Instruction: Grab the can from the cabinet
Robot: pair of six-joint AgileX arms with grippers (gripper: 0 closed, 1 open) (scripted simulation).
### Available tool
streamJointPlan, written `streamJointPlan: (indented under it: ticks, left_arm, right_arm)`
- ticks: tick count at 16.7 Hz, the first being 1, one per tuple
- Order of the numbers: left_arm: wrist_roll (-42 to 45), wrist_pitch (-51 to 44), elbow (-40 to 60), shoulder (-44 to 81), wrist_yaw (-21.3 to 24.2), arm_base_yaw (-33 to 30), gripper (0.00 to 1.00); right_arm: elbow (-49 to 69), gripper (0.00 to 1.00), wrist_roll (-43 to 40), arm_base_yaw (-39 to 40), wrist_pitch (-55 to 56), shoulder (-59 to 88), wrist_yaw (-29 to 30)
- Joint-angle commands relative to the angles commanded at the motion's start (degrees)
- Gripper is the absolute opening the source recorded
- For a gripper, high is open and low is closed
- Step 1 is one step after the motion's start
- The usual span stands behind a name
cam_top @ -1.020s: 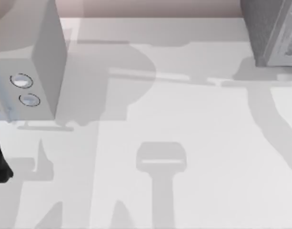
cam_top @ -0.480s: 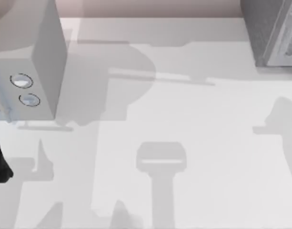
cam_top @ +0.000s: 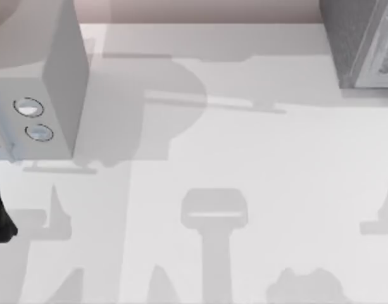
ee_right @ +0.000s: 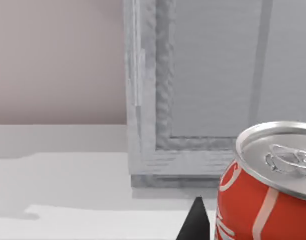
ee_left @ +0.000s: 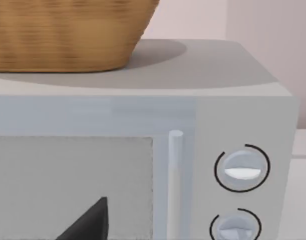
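Progress: the red can sat close against the right wrist camera, upright, silver lid and pull tab up, in front of the grey cabinet rather than inside it; judged from this, the can was out of the cabinet and the grab looked largely done, with only carrying it clear or setting it down possibly left.
Can: in the right wrist view it stood well forward of the cabinet front; whether it hung in the air or stood on the desk could not be told.
Right gripper: one dark fingertip showed just beside the can; whether the fingers were clamped on the can could not be told.
Cabinet: at the far right of the desk in the top view; its front showed a framed panel; nothing could be seen inside it.
Left arm: parked at the left of the desk, its wrist camera facing the microwave; a dark gripper tip showed low in front of the door; open or closed could not be told.
Microwave: door closed, two round dials beside the handle; contents hidden.
Wicker basket: it stood on top of the microwave; what it held could not be seen.
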Motion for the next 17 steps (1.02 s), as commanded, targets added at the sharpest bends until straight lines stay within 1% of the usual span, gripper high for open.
streamJointPlan:
  ticks: [2,4,9,11,14,17]
  left_arm:
    - [0.00,0.00,0.00,0.00,0.00,0.00,1.00]
    - [0.00,0.00,0.00,0.00,0.00,0.00,1.00]
    - [0.00,0.00,0.00,0.00,0.00,0.00,1.00]
    - [0.00,0.00,0.00,0.00,0.00,0.00,1.00]
    - [0.00,0.00,0.00,0.00,0.00,0.00,1.00]
    - [0.00,0.00,0.00,0.00,0.00,0.00,1.00]
  right_arm:
    - [-4.22,0.00,-0.09,-1.35,1.66,-3.59,-1.63]
    - [-5.98,0.00,-0.13,-1.95,2.38,-5.18,-2.38]
    - [-6.06,0.00,-0.04,-1.78,2.25,-4.85,-2.32]
    - [-5.37,0.00,-0.06,-2.41,3.92,-3.16,-3.93]
    - [-2.68,0.00,-0.08,-4.93,10.79,3.82,-9.98]
    - [1.47,0.00,-0.02,-8.92,22.07,15.87,-19.08]
